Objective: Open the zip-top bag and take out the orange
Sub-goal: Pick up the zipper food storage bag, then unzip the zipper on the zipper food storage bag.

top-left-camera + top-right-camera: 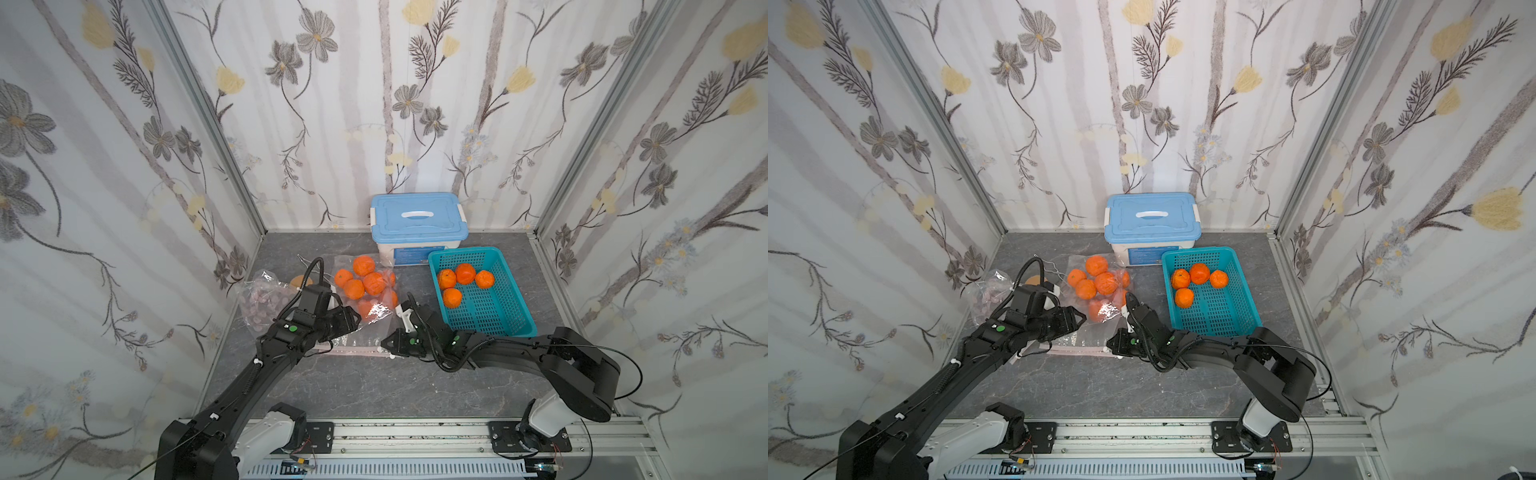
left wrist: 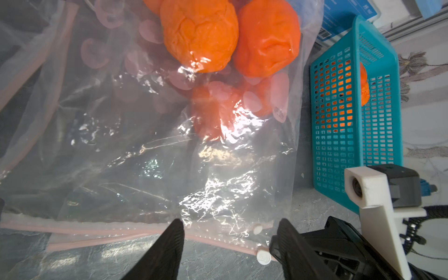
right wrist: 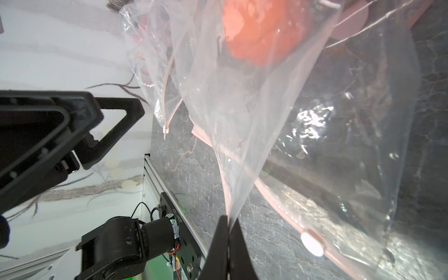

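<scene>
One thin pinch: right claw (image 3: 228,225) clamps the bag (image 3: 242,109) at its tips, left claw (image 2: 230,221) sits open. Tug hard and it probably slips.

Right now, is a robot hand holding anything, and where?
The right gripper pinches the zip-top bag by its plastic edge at the pink zipper. The left gripper holds nothing.

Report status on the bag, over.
Right gripper shut on the zip-top bag, upper lip. Left gripper open, empty, over the zip strip. Oranges inside, mouth parted. Another clear bag close on the left-arm side.
</scene>
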